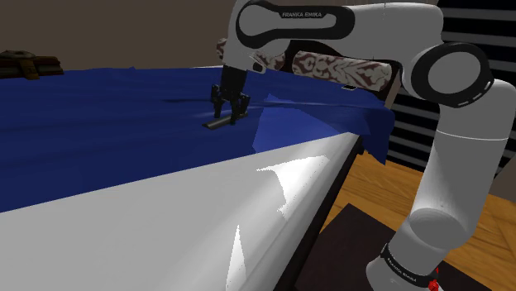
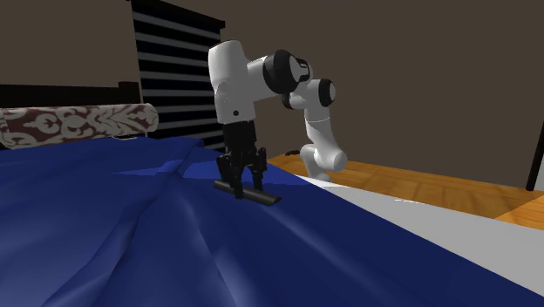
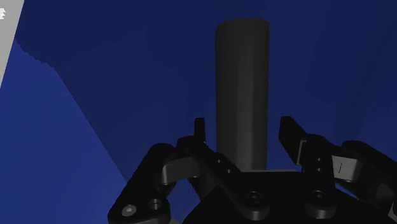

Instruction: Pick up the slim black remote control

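Wrist view: claw released, astride the remote

Saw the slim dark remote [image 3: 242, 95] lying flat on the blue bedcover [image 3: 127, 76], running straight out from between the two black fingers [image 3: 199, 130]. Found the gripper [image 3: 245, 135] released, fingers set apart, one to each side of the remote's near end. Made out a sliver of blue between each finger and the remote's edge, so touching on neither side. Noted a strip of pale grey at one corner, past the bedcover's edge.

From the shoulder view, found the gripper [image 1: 229, 110] pointing straight down at the bedcover [image 1: 99, 124], fingertips just above the remote [image 1: 219, 122], a short bar well in from the bed's white side [image 1: 165, 223]. Saw the white arm [image 1: 455, 165] arching over from the dark stand [image 1: 364, 240] at lower right. Picked out a brown-and-white patterned bolster [image 1: 331, 70] beyond the arm, a wooden floor [image 1: 496, 207] beside the bed, and slatted blinds [image 1: 409, 136] at that view's right.

From the second exterior view, saw the gripper [image 2: 241, 180] low over the remote [image 2: 261, 196], black and slim on a rise of the bedcover [image 2: 131, 235], one end poking out past the fingers toward that view's right. Placed the bolster [image 2: 78, 122] at that view's left, the blinds [image 2: 170, 70] behind the arm [image 2: 235, 78], and the wooden floor [image 2: 436, 187] beyond the bed's white side [image 2: 453, 231]
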Available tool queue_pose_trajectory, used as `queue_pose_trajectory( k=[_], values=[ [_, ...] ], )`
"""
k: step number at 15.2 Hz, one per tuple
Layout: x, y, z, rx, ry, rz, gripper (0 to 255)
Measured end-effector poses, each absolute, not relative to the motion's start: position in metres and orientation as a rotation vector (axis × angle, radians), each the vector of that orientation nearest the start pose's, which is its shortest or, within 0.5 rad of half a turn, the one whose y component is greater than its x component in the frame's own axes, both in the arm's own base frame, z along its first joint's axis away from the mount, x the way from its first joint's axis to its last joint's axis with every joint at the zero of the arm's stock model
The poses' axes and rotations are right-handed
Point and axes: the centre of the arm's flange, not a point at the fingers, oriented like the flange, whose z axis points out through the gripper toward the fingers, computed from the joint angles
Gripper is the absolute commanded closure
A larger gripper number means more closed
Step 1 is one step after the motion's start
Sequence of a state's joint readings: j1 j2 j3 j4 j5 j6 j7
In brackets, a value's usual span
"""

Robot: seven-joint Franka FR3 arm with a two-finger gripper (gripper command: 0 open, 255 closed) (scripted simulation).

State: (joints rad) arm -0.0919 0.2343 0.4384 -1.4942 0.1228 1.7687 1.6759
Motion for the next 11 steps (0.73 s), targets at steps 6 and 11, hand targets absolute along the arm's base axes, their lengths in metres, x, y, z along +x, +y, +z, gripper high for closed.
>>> queue_pose_trajectory(
  k=[6,11],
  values=[
    [0.6007,0.1992,0.5565,-2.297,1.865,0.219,255],
    [0.6021,0.1984,0.5587,-2.301,1.867,0.228,255]
  ],
)
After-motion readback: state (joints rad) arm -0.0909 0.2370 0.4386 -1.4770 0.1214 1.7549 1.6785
